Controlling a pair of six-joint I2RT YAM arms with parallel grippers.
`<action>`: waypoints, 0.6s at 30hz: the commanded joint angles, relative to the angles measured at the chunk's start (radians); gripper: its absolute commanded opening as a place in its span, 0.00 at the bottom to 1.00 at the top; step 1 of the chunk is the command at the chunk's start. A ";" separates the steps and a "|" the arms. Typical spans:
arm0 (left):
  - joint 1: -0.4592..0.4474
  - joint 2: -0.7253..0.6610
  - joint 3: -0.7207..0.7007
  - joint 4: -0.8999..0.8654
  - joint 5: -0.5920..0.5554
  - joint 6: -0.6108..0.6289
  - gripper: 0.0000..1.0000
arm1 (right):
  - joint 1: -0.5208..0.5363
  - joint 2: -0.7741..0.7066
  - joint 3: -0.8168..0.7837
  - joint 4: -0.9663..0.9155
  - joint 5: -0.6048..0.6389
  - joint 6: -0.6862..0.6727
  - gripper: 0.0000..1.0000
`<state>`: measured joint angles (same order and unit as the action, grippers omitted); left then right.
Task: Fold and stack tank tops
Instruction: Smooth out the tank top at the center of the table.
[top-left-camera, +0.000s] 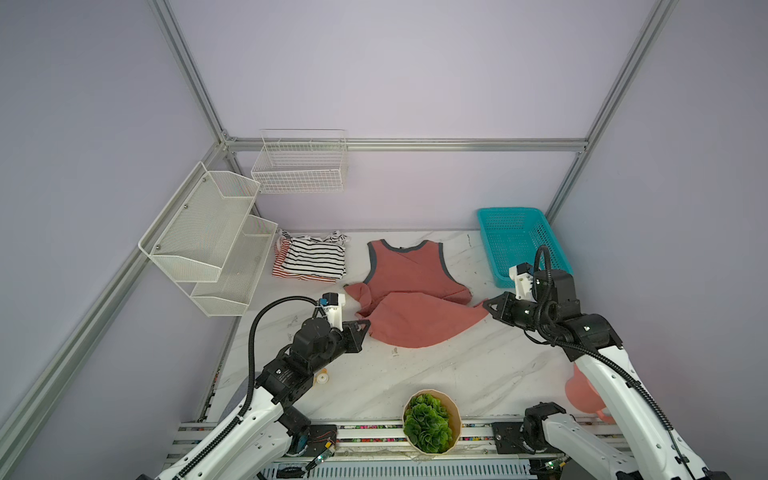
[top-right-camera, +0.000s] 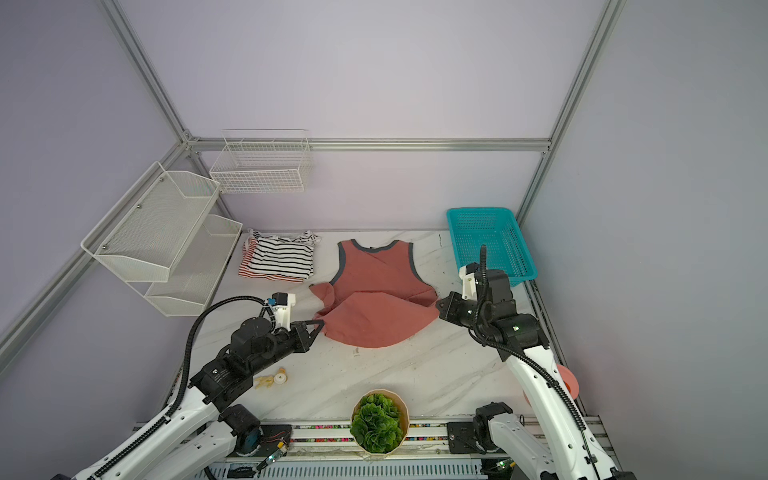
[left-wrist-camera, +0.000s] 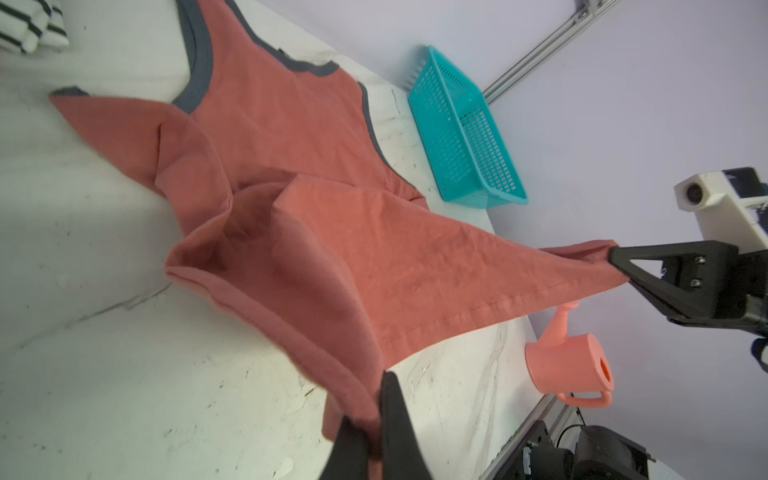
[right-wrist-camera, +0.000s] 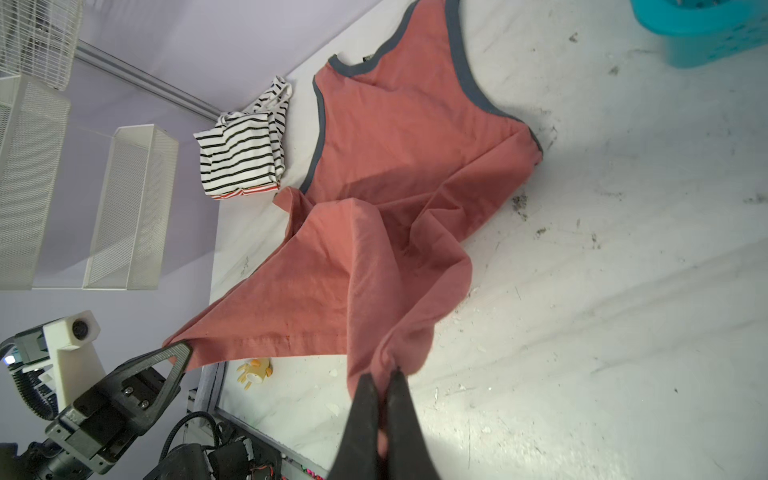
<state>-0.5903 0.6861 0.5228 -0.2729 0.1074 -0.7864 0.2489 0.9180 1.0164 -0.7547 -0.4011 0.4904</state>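
Clamping opposite hem corners of the dusty-red tank top (top-left-camera: 409, 274), left gripper (top-left-camera: 367, 323) and right gripper (top-left-camera: 487, 306) are pinching tight, its body lying mid-way on the table (top-left-camera: 415, 374) beside stacked striped tank tops (top-left-camera: 313, 257); neck tag (top-left-camera: 402, 248) unreadable.

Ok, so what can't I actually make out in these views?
The red-and-white striped top: only an edge shows in both top views; the black-and-white striped top covers the rest.
The pink watering can: mostly behind the right arm in both top views.
The yellow toy: too small to identify in any view.
Contact faces of the left gripper and right gripper: buried in the hem of the dusty-red top, in both wrist views.
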 joint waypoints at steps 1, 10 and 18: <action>-0.037 -0.014 -0.034 -0.069 -0.006 -0.044 0.09 | 0.007 -0.011 0.053 -0.138 0.027 0.010 0.00; -0.094 -0.148 0.015 -0.272 -0.022 -0.054 0.44 | 0.016 -0.017 0.109 -0.314 0.051 -0.018 0.18; -0.101 -0.254 0.060 -0.377 0.022 -0.027 0.80 | 0.016 -0.018 0.175 -0.402 0.091 -0.035 0.40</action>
<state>-0.6880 0.4419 0.5198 -0.6090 0.1005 -0.8356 0.2592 0.9119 1.1706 -1.0904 -0.3428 0.4633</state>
